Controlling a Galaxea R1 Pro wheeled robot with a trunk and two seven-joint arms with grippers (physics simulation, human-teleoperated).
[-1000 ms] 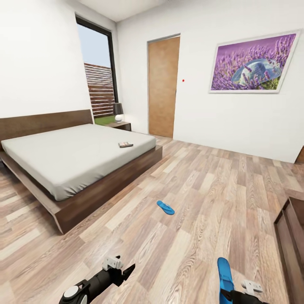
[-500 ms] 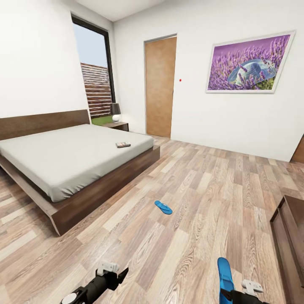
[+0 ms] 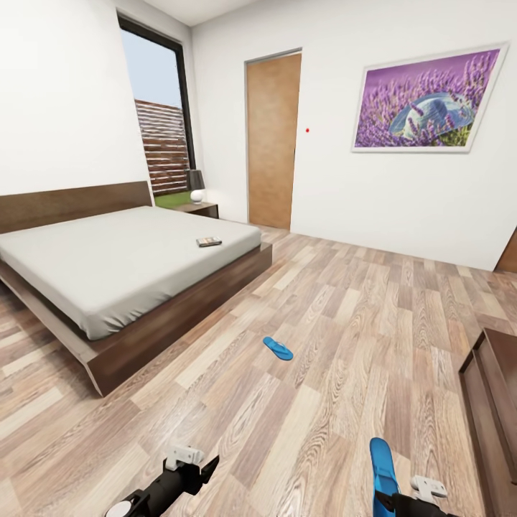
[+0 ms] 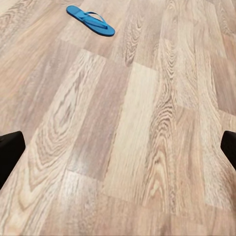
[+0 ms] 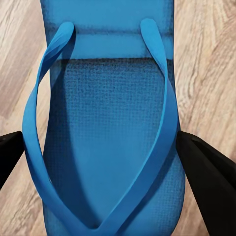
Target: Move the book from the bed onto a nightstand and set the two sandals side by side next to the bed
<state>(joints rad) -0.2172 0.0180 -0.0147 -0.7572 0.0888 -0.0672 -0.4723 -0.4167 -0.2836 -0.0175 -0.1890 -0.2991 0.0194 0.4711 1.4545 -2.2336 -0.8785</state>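
The pale grey bed (image 3: 115,266) stands at the left, and the small dark book (image 3: 209,242) lies near its far corner. Behind that corner is a dark nightstand (image 3: 199,209). One blue sandal (image 3: 277,348) (image 4: 91,20) lies flat on the plank floor beyond the foot of the bed. My left gripper (image 3: 201,470) (image 4: 118,152) hangs open over bare floor, well short of that sandal. Low at the right, my right gripper (image 3: 402,502) (image 5: 108,167) is shut on the other blue sandal (image 3: 383,467) (image 5: 105,123), strap side facing the wrist camera.
A dark low cabinet (image 3: 495,402) stands along the right edge. A wooden door (image 3: 271,140), a lavender picture (image 3: 424,100) and a tall window (image 3: 159,118) line the far walls. A lamp (image 3: 195,185) sits on the nightstand. Open floor stretches between me and the bed.
The whole picture has shifted a little, so the camera moved. My left gripper sits lower and further back in the head view. The right gripper still holds its sandal.
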